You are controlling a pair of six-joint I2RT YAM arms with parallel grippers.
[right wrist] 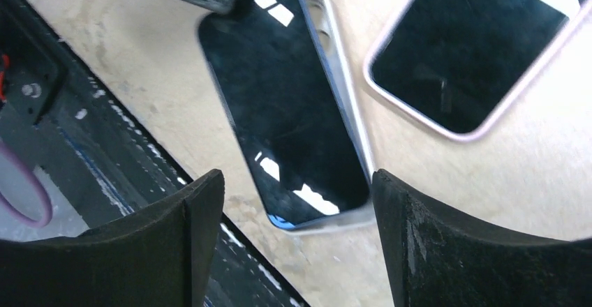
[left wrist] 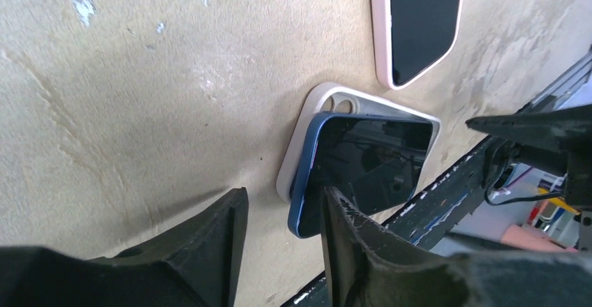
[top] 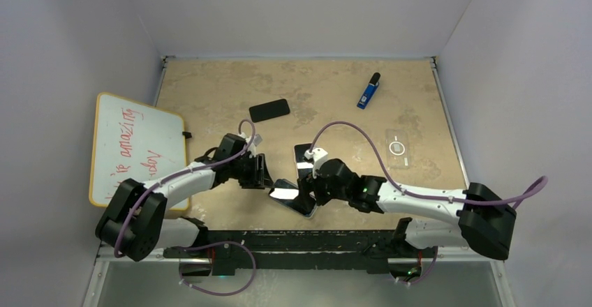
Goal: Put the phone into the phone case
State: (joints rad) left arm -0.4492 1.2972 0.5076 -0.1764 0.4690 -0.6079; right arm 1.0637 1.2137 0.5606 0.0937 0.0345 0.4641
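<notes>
We find the phone [right wrist: 286,111] askew on its case [left wrist: 328,101] near the bench [top: 209,91] front edge. Right jaws, wide apart, hover along its long axis; left jaws, apart, face one corner.

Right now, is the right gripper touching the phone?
Apart. In the right wrist view the right gripper straddles the phone, with a clear gap on the left side.
</notes>
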